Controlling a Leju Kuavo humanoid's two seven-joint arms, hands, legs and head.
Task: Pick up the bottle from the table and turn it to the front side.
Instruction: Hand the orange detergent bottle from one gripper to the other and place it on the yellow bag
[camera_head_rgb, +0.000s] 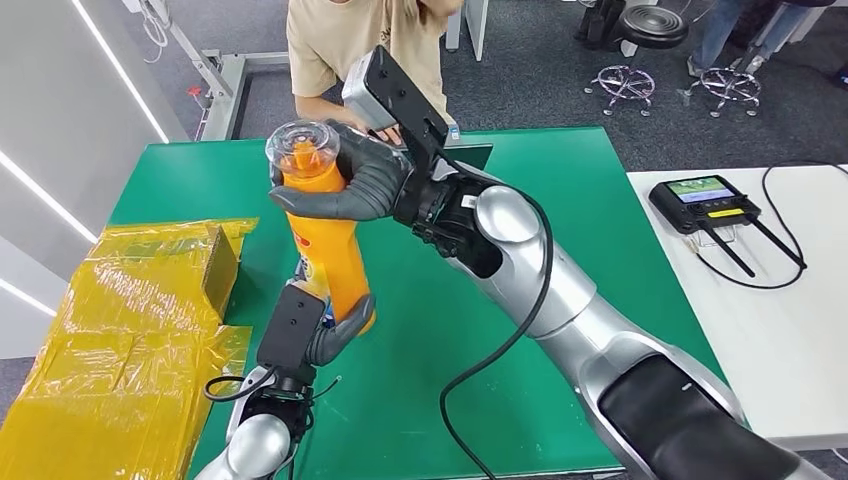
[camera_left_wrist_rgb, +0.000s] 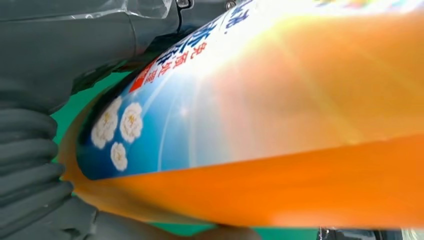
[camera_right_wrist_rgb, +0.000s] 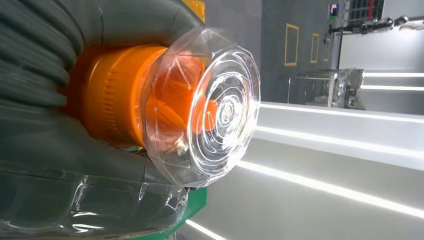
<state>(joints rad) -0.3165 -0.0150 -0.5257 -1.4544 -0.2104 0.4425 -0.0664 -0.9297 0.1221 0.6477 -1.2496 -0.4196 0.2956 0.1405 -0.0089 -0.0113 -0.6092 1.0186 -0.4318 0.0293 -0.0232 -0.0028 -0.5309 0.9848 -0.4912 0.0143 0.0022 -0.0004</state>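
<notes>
An orange bottle (camera_head_rgb: 328, 240) stands nearly upright above the green table (camera_head_rgb: 560, 200), its long axis vertical with a slight tilt and its clear faceted cap (camera_head_rgb: 303, 146) pointing up. The right hand (camera_head_rgb: 355, 180) grips the neck, its dark fingers (camera_head_rgb: 320, 203) wrapped just beneath the cap, while the left hand (camera_head_rgb: 335, 335) holds the base, fingers curled around the bottom edge. In the left wrist view, the blue label (camera_left_wrist_rgb: 165, 125) with white flowers lies against that hand's palm side. A yellow-wrapped box (camera_head_rgb: 130, 330) sits on the table to the left of the left hand. A person (camera_head_rgb: 365, 50) in a beige shirt stands at the far edge of the table, behind the right hand.
</notes>
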